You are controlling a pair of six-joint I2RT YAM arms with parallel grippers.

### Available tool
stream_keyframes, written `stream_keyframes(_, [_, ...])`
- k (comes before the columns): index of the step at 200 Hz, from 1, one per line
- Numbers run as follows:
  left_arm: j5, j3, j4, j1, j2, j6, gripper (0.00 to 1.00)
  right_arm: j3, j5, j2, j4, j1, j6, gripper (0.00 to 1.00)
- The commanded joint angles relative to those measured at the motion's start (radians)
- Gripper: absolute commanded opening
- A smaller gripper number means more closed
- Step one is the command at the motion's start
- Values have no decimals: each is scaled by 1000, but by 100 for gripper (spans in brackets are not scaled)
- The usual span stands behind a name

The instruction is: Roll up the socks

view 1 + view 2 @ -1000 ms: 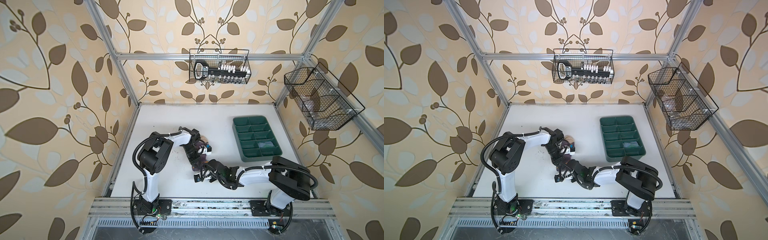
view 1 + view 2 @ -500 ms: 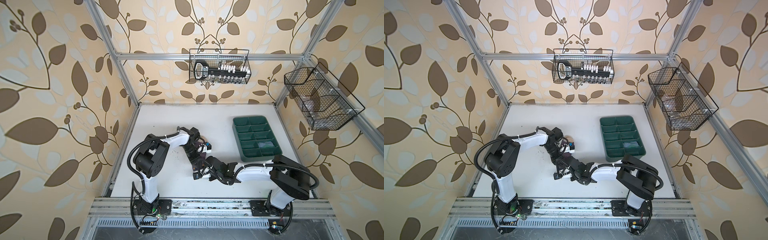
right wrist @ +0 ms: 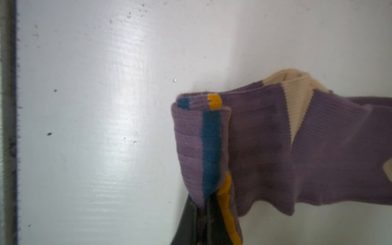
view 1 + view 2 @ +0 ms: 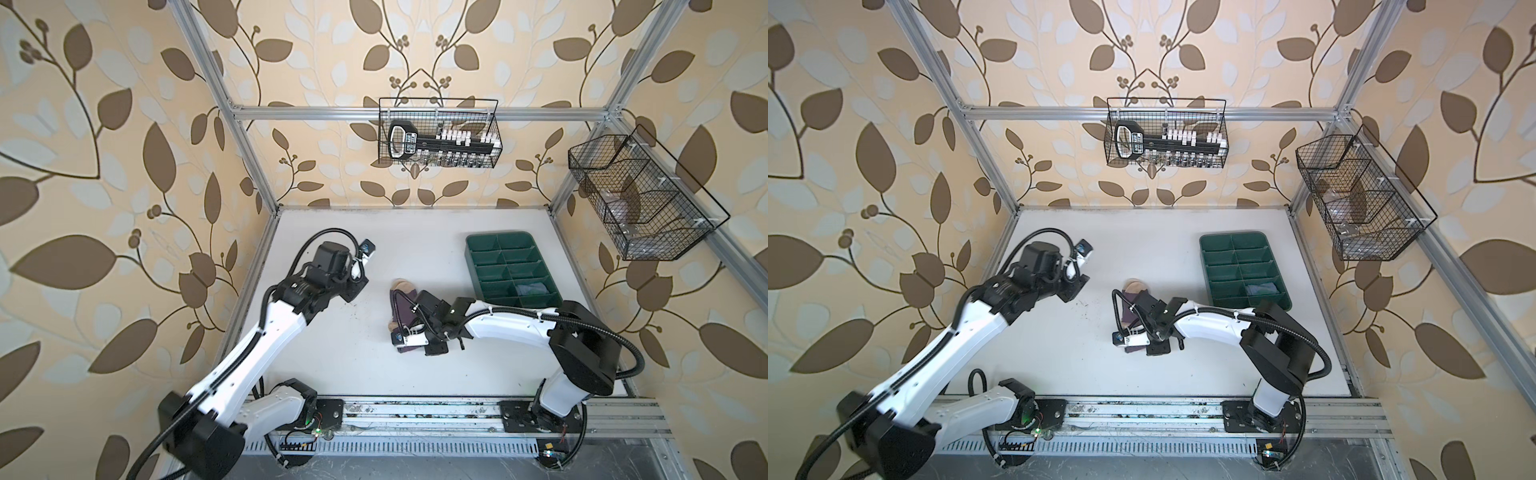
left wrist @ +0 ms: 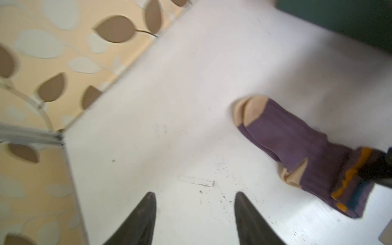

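Observation:
Purple socks (image 4: 402, 308) with tan toes (image 4: 400, 286) lie stacked mid-table, visible in both top views (image 4: 1133, 305). My right gripper (image 4: 409, 347) is shut on the folded-over cuff with its orange and navy stripe (image 3: 211, 148), at the end of the socks nearest the front rail; the right wrist view shows the jaws (image 3: 206, 202) pinching the cloth. My left gripper (image 4: 355, 289) hangs open off to the left of the socks, apart from them. In the left wrist view its fingers (image 5: 195, 196) hold nothing and the socks (image 5: 297, 144) lie beyond them.
A green compartment tray (image 4: 478, 266) stands to the right of the socks, with a grey-blue bundle (image 4: 531, 287) in one near compartment. Wire baskets hang on the back wall (image 4: 438, 133) and the right wall (image 4: 640, 203). The front rail (image 4: 415, 409) runs along the table's near edge.
My left gripper let go of the socks, opened, and drew back to the left. My right gripper closed on the cuff and stayed at the socks' near end.

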State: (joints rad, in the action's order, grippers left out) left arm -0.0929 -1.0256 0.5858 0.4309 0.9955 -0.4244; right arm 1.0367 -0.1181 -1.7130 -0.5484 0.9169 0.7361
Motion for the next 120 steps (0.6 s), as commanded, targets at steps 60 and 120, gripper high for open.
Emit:
stream_keyframes(60, [136,-14,331,498,-18,-306,65,402,-221,-333,-437,-141,-23,0])
stream_keyframes(120, [-42,303,-122,649,216,-311,65,495,-252,-396,-456,-193,14,0])
